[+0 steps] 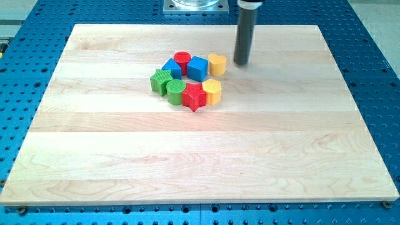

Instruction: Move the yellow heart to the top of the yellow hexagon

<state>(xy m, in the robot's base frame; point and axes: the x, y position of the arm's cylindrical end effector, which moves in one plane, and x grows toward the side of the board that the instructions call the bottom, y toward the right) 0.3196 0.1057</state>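
Wooden board: yellow heart just left of my tip.

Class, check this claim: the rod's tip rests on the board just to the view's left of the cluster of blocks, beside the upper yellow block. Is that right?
Not quite. The camera view shows my tip to the view's right of the cluster, not its left. The rest holds: it rests on the wooden board, just beside the upper yellow block, apparently with a small gap between them.

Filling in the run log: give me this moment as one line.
my tip: right of yellow heart, apart | yellow hexagon: below heart, beside red star | heart not yet moved
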